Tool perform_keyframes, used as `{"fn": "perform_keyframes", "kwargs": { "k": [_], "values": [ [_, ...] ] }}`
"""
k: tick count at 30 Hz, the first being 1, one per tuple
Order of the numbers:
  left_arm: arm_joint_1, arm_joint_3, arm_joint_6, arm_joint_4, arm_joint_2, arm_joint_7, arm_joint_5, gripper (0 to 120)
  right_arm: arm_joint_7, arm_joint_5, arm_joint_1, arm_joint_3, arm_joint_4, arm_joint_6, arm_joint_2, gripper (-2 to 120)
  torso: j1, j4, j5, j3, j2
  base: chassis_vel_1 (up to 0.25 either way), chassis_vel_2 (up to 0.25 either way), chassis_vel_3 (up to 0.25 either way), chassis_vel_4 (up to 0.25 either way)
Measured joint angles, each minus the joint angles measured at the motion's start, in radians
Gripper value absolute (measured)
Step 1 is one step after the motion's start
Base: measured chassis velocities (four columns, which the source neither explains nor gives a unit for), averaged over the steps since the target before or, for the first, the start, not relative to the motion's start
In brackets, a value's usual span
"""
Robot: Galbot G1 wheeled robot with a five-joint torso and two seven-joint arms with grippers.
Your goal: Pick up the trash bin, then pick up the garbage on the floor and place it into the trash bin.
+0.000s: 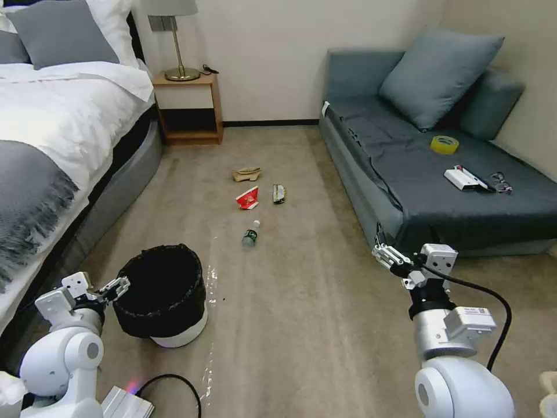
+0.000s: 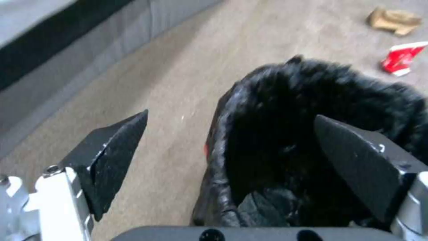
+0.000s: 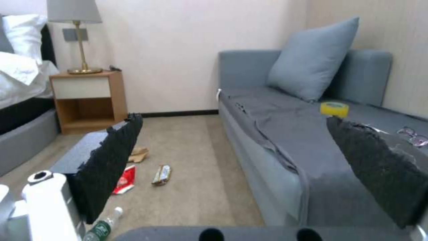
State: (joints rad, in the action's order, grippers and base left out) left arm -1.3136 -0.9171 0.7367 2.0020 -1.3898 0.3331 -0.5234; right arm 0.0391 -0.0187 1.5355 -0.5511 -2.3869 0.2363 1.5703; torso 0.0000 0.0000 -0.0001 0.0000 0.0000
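With the bin not yet lifted, the left gripper sits at lower left of the head view, jaws spread and released, right at the rim of the trash bin. In the left wrist view its two pads straddle the black bag edge, one pad outside over the carpet, one over the bin mouth; contact can't be confirmed. The bin stands on the floor at lower left, beside the bed.

Handling guess: the bin looks light and stiff, but the bag liner is soft and slippery, so pinching wall plus liner together at the rim seems the safest hold. Film alone would likely slide or pull out.

The right gripper hovers at lower right of the head view near the sofa corner, jaws wide apart, holding nothing.

The garbage lies mid-frame on the floor, well apart from the bin: paper bag, carton, wrapper, bottle. All look light. The bottle may roll, so grip across its body; the flat wrapper and carton probably need an edge pinch.
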Motion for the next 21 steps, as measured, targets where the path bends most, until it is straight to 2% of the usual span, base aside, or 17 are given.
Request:
{"fn": "perform_keyframes", "kwargs": {
  "k": [6, 17, 21],
  "values": [
    [0.017, 0.006, 0.0, -0.093, 0.004, 0.013, -0.005, 100, 0.0, 0.0, -0.01, 0.002, 0.012, 0.0, -0.003, 100, 0.0, -0.0001, 0.0001, 0.0, 0.0, 0.0, 0.0, 0.0, 0.0],
    [0.041, 0.02, -0.001, -0.174, -0.011, 0.026, -0.012, 100, 0.0, 0.0, -0.026, 0.005, 0.032, 0.0, -0.006, 100, 0.0, 0.0, 0.0001, 0.0, 0.0, 0.0, 0.0, 0.0, 0.0],
    [0.053, 0.022, -0.001, -0.206, -0.013, 0.031, -0.024, 96, -0.001, 0.0, -0.033, 0.005, 0.043, 0.0, -0.007, 100, 0.0, -0.0001, 0.0002, 0.0, 0.0, 0.0, 0.0, 0.0, 0.0]
  ]
}}
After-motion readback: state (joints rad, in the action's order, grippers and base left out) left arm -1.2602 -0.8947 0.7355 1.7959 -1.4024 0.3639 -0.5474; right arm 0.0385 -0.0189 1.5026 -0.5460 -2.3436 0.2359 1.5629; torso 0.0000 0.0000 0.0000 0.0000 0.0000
